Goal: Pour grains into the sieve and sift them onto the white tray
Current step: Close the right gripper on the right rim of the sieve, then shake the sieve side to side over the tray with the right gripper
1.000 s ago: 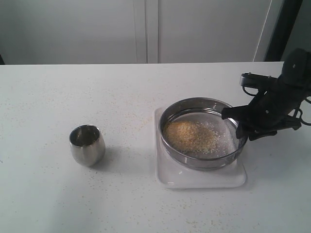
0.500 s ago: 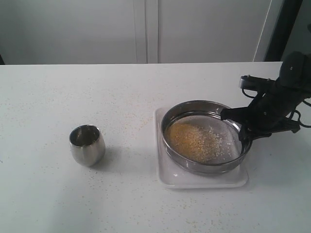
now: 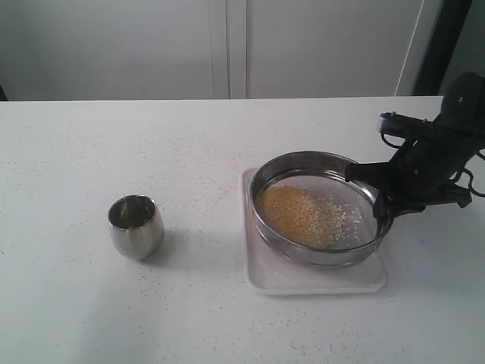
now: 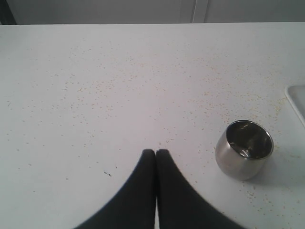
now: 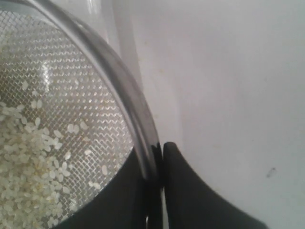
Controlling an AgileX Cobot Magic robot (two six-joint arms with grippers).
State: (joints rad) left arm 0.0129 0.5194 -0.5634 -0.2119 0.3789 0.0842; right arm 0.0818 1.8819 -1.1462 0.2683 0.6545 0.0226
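Note:
The sieve [image 3: 356, 254], a wide steel ring with grey mesh, is held over the white tray [image 3: 261, 277] by my right gripper [image 3: 379, 199], which is shut on its right rim. Golden and pale grains [image 3: 303, 214] lie heaped on the mesh left of centre. In the right wrist view the fingers pinch the sieve rim [image 5: 128, 98], with whitish grains [image 5: 28, 157] on the mesh; the gripper [image 5: 156, 152] has one finger inside the ring and one outside. My left gripper [image 4: 155, 152] is shut on nothing, above bare table beside the steel cup [image 4: 244, 149].
The small rounded steel cup [image 3: 136, 226] stands upright on the table [image 3: 114, 136], left of the tray. Stray grains speckle the white tabletop around cup and tray. A corner of the tray [image 4: 298, 98] shows in the left wrist view.
The right gripper has closed on the sieve, which is in about the same place over the tray. The grain heap has spread out on the mesh. Cup and left gripper have not moved.

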